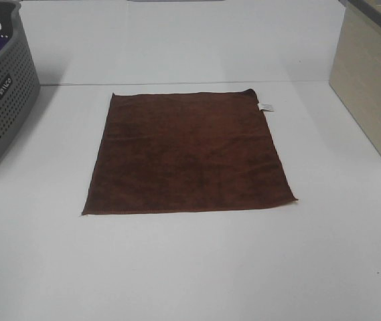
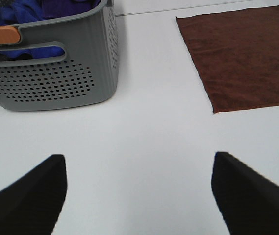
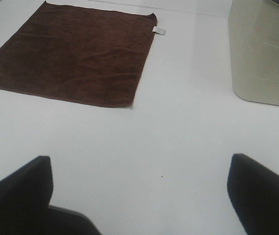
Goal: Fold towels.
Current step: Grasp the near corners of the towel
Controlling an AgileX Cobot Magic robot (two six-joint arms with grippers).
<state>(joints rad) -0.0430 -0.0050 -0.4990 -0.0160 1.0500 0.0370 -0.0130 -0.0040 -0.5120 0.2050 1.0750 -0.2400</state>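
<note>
Though unseen overhead, claws [image 2: 137, 155] [image 3: 139, 156] agape.

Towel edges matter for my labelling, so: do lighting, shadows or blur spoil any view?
Exterior high: even, soft light, towel crisp on the white table, only a faint shadow by the grey basket. Left wrist: towel edge clear, left gripper a dark, soft-edged silhouette. Right wrist: the same for the right gripper, white tag visible but unreadable.
</note>
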